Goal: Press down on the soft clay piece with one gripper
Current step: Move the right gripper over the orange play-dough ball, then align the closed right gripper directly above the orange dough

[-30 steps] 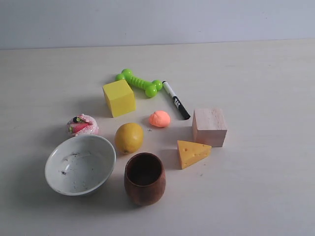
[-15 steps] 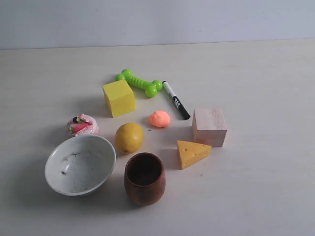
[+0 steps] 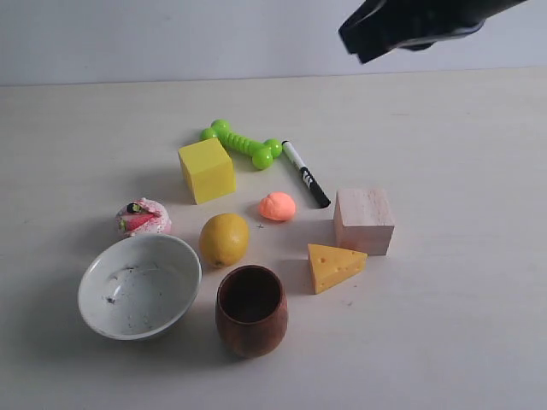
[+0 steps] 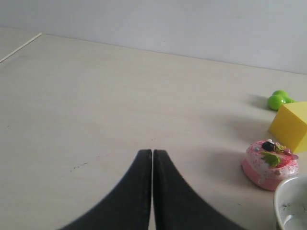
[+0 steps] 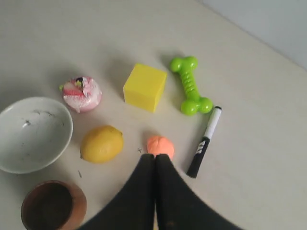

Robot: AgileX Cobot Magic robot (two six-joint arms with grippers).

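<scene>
Closed and empty, the right gripper (image 5: 155,157) hangs over a crowded tabletop, its two black fingers (image 5: 136,196) pressed flat together with no gap between them. In the right wrist view the joined tips line up with the edge of the soft clay piece (image 5: 159,145), a small salmon-orange lump. The exterior view, however, shows the blurred black right arm (image 3: 408,24) high at the top edge, well apart from the soft clay piece (image 3: 278,206), which lies untouched on the table (image 3: 461,325).

The lump sits between the lemon (image 3: 225,239) and the wooden block (image 3: 363,220), just beside the black end of the marker (image 3: 305,173). The yellow cube (image 3: 206,170) and the green bone toy (image 3: 242,143) lie farther back in that view. A cheese wedge (image 3: 335,266), a brown cup (image 3: 248,335), a white bowl (image 3: 141,282) and a pink doughnut toy (image 3: 144,217) fill the front.

The left gripper (image 4: 152,153) holds nothing either, its fingers (image 4: 129,196) likewise pressed tight over the table, with the doughnut toy near it.
</scene>
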